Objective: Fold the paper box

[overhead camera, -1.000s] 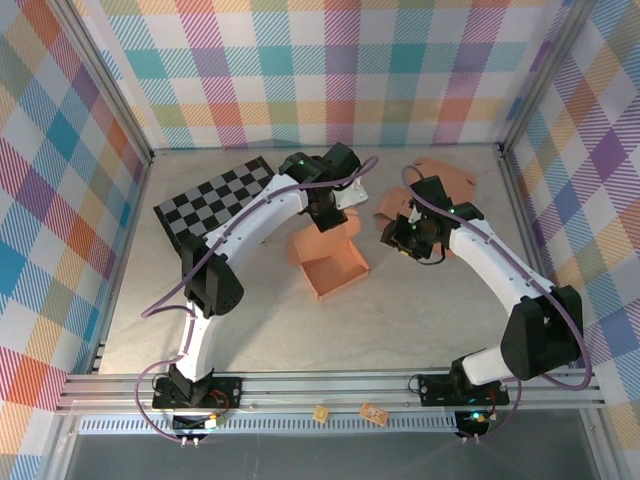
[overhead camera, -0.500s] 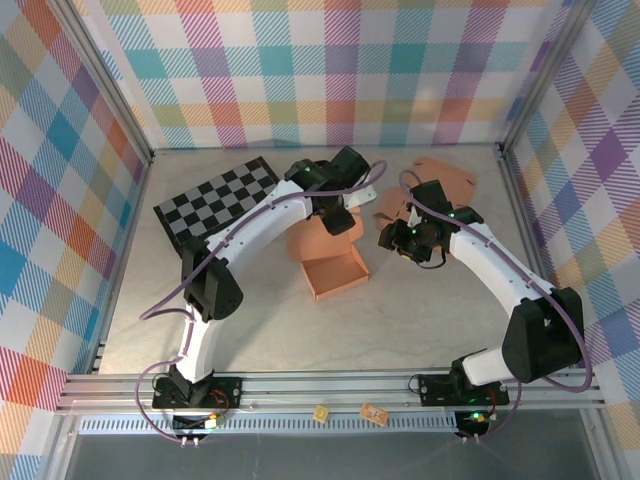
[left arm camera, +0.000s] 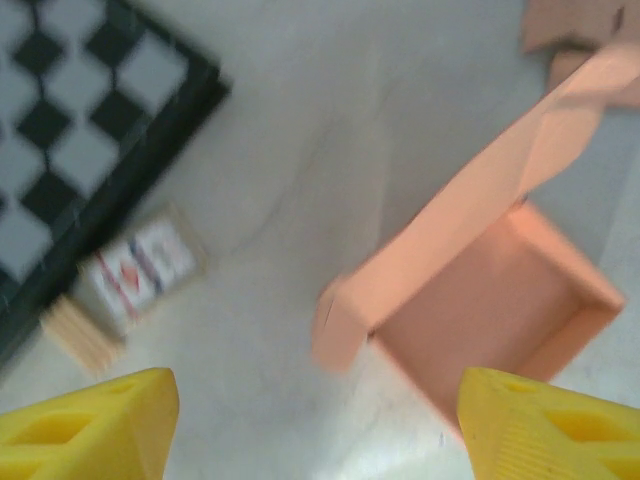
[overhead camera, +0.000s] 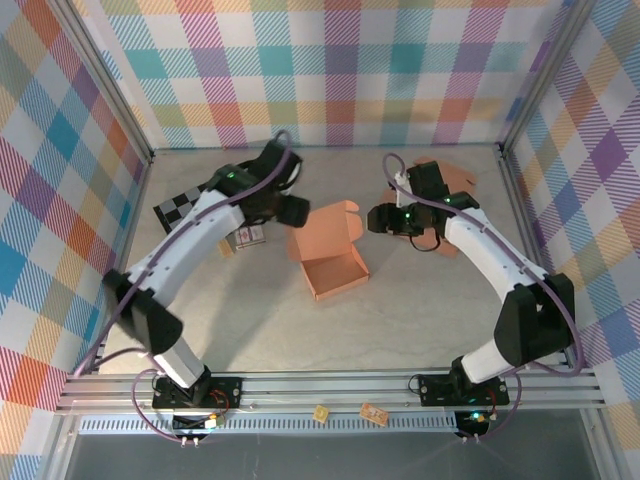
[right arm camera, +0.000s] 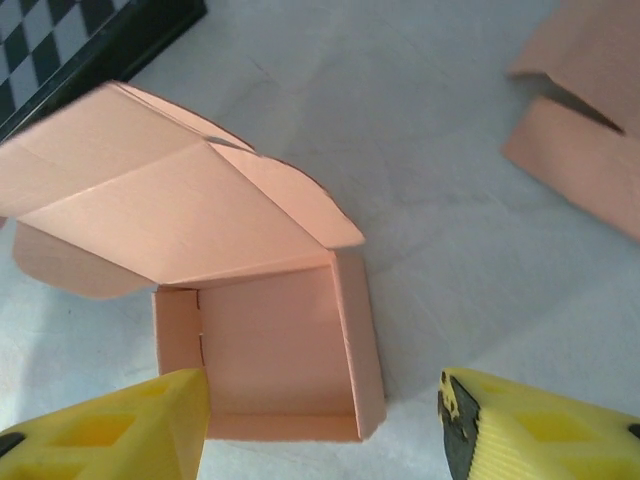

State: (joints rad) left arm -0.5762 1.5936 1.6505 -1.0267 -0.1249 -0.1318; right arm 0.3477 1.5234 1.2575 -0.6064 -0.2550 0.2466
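Enclosing the scene on three sides, plaid walls (overhead camera: 330,70) in pastel checks rise behind metal corner posts (overhead camera: 112,95). A pale grey mottled desk (overhead camera: 250,320) spreads between them. Its near edge, at 6 o'clock, ends at an aluminium rail (overhead camera: 330,385) that carries both arm bases. Bare surface runs from that rail up to the desk's middle, broadest toward 7 and 5 o'clock.

A black-and-white checkerboard mat (overhead camera: 172,208) lies at 10 o'clock, mostly under the left arm. The paper box (overhead camera: 335,272) sits about at the centre: an orange open tray flat on the desk, its lid raised from the wall at 12 o'clock. Flat orange cardboard blanks (overhead camera: 458,180) lie at 2 o'clock, near the right wall.

The left pincer (overhead camera: 291,211) hangs at 10 o'clock of the box, apart from it, yellow fingers spread wide and holding nothing. The right pincer (overhead camera: 383,218) hangs at 2 o'clock of the box, likewise spread and empty.

A small printed card (overhead camera: 247,237) lies by the mat's edge, just beside a little stack of wooden sticks (left arm camera: 80,335). Two tiny tan pieces (overhead camera: 374,411) rest on the frame in front of the rail.
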